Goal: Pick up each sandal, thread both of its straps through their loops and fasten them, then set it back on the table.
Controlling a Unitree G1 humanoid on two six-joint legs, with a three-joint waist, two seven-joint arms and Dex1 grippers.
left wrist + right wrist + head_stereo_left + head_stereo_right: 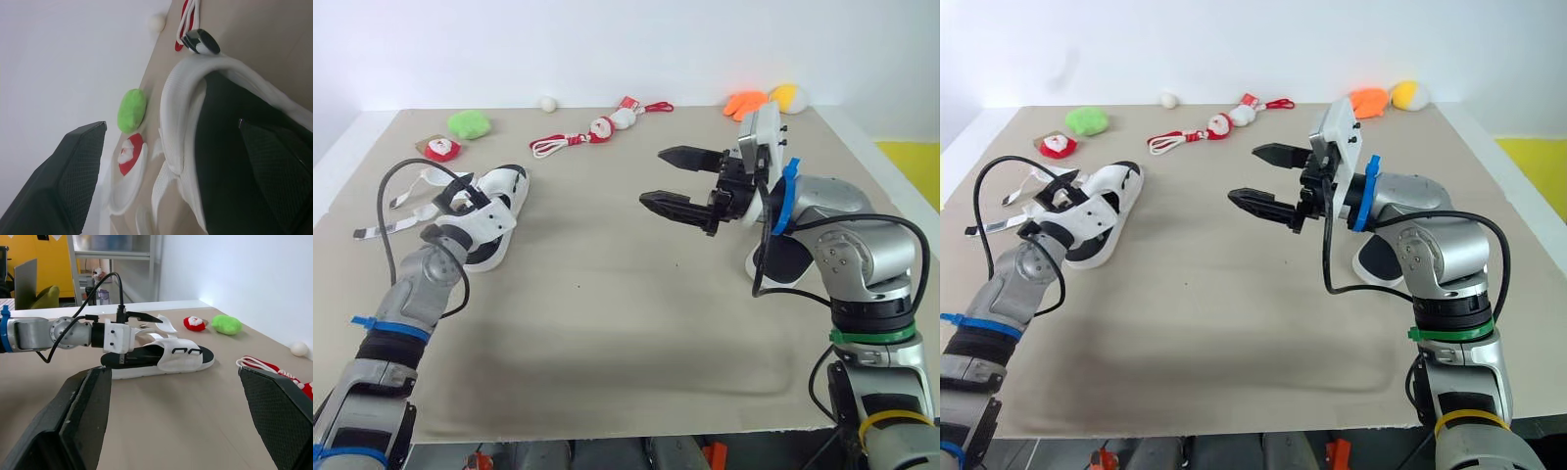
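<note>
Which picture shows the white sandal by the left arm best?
The right wrist view: the white sandal with black footbed lies side-on, nearly whole. In the eye views the left pincer covers its near end. The left wrist view catches its rim, close up.

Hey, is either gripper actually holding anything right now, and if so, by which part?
Nothing is held. The right gripper is open in the air. The left gripper is open astride the heel end of the white sandal, not closed on it.

The worktop (607,333) is matt, cloth-like and faintly creased. The sandal (512,186) at upper left looks smooth white plastic with a matt black footbed. The green toy (469,123) above it is fuzzy plush.
</note>
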